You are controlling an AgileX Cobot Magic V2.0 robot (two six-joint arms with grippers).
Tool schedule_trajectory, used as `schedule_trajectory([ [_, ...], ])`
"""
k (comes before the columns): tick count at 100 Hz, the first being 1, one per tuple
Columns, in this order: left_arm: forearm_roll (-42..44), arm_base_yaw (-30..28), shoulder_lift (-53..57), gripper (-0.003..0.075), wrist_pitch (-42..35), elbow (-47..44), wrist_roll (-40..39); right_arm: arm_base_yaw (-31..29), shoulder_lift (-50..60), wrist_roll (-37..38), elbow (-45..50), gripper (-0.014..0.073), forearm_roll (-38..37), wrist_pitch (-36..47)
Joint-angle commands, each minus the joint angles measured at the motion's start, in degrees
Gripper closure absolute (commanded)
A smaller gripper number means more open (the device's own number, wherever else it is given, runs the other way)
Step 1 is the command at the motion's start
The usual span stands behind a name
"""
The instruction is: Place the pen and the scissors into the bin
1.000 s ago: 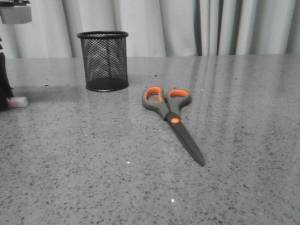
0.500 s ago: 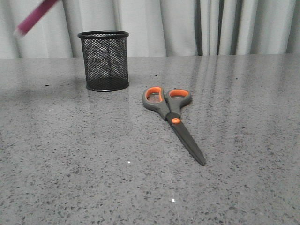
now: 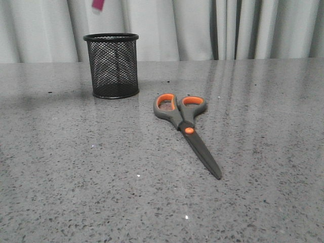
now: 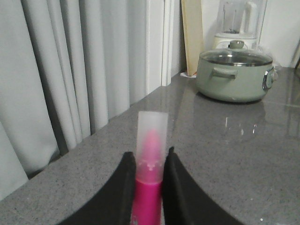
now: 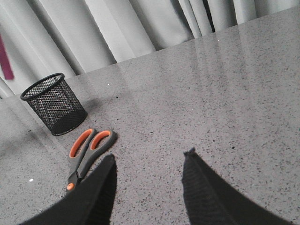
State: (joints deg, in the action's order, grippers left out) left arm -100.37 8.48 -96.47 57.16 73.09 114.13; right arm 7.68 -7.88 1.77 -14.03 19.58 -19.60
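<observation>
My left gripper (image 4: pixel 149 157) is shut on the magenta pen (image 4: pixel 149 187), whose pale cap sticks out past the fingertips. In the front view only the pen's magenta end (image 3: pixel 97 4) shows at the top edge, above and a little left of the black mesh bin (image 3: pixel 112 65); the gripper itself is out of that view. The pen also shows in the right wrist view (image 5: pixel 5 61). The scissors (image 3: pixel 185 128) lie flat on the table, handles toward the bin, blades toward the front right. My right gripper (image 5: pixel 151 157) is open and empty, above the table right of the scissors (image 5: pixel 83 152) and the bin (image 5: pixel 54 103).
Grey speckled table (image 3: pixel 101 177) backed by pale curtains (image 3: pixel 202 28). In the left wrist view a green lidded pot (image 4: pixel 234 75) and a blender (image 4: pixel 236 21) stand far off on the counter.
The pen rose from the table at the far left and swung up and right; now its end hangs above the bin. Scissors and bin have not moved.
</observation>
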Motion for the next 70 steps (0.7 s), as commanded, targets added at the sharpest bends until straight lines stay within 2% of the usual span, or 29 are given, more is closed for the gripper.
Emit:
schedule_trajectory([
  [1,-5.6,0.4,0.6,0.0739,2.7,1.6,3.0,0.3,-1.1,-0.2,-2.0,0.0297,0.2,4.1],
  [35,-5.6,0.3,-3.2,0.0729,0.2,1.6,6.7,0.3,-1.1,-0.2,-2.0,0.0297,1.5,0.6],
  [40,-5.6,0.3,-3.3,0.0689,0.2,1.6,6.7,0.3,-1.1,-0.2,-2.0,0.0297,2.2,0.6],
  [44,-5.6,0.3,-3.5,0.0626,0.2,1.6,6.7,0.3,-1.1,-0.2,-2.0,0.0297,2.9,0.6],
  [59,-5.6,0.2,-3.2,0.0308,2.6,1.6,6.6,0.3,-1.1,-0.2,-3.1,0.0297,4.2,-0.6],
  [64,-5.6,-0.4,-2.7,0.0267,5.9,1.6,6.6,0.3,-1.1,-1.0,-4.5,0.0297,4.2,-2.1],
  [70,-5.6,-1.2,-1.2,0.0294,10.7,1.6,6.6,0.3,-1.1,-5.2,-7.3,0.0297,4.2,-4.5],
])
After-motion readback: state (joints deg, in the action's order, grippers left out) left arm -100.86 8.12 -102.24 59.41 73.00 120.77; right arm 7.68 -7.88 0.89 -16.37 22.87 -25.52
